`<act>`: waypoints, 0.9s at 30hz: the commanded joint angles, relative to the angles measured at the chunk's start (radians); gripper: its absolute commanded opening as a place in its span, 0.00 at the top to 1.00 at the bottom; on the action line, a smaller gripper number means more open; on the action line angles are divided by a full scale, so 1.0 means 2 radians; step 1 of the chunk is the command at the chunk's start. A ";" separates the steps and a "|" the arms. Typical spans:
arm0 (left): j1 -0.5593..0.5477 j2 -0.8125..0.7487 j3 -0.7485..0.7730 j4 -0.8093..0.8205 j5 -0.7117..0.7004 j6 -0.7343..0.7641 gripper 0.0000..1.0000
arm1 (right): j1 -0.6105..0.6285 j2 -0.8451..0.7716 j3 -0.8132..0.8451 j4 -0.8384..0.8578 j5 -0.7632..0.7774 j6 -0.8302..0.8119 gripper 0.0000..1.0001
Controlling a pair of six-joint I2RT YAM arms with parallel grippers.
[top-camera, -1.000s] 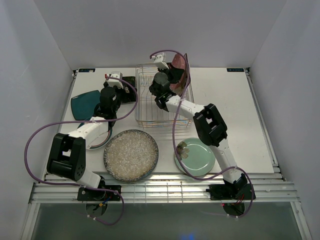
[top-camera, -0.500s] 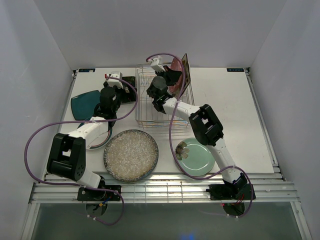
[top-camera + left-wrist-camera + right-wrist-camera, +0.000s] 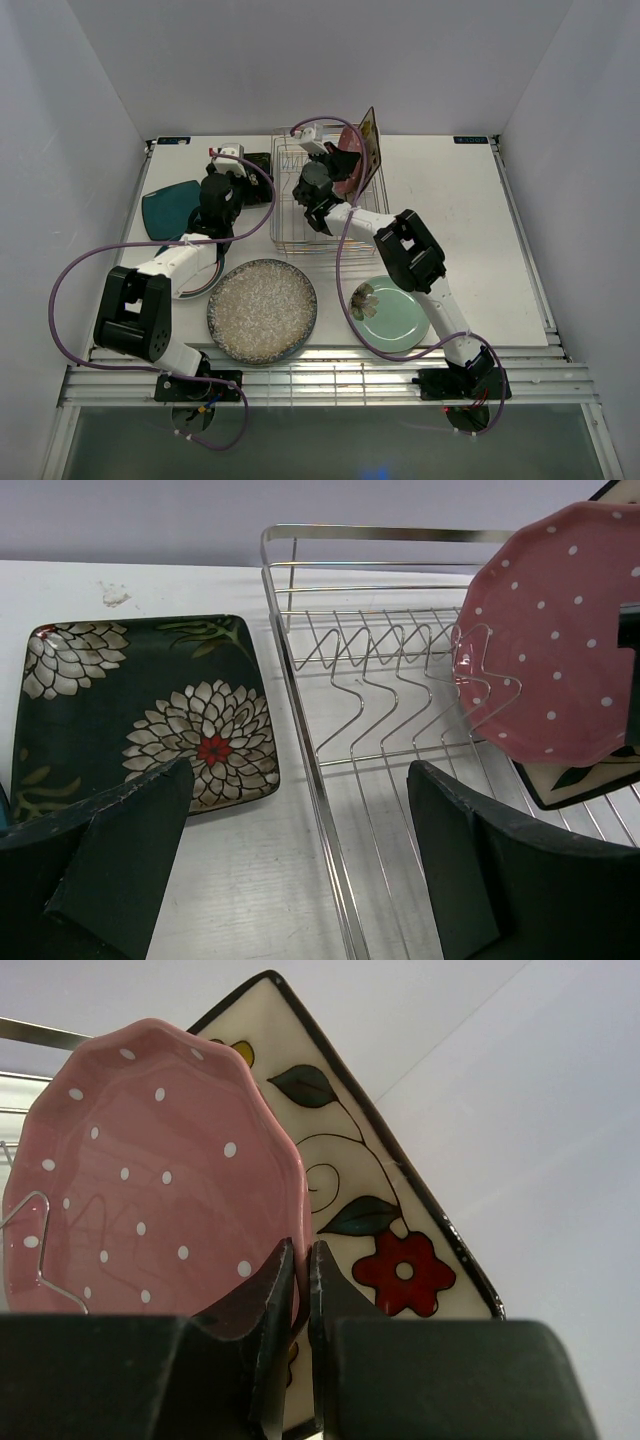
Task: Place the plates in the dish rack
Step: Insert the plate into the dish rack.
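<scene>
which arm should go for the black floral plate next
Left. Its open end effector hovers close to the black floral plate, which lies flat beside the dish rack. The right end effector is shut on the pink dotted plate, holding it upright at the rack.

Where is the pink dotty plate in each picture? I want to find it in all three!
Top external: the pink plate is upper middle, at the far right end of the rack.
Left wrist: upper right, over the rack wires.
Right wrist: left half, big, above the right gripper.
Shared landmark: the cream plate right behind it in every view.
</scene>
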 commanded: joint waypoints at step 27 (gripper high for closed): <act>0.020 -0.022 -0.006 0.010 -0.039 -0.038 0.02 | -0.002 -0.059 -0.017 -0.088 -0.043 0.176 0.58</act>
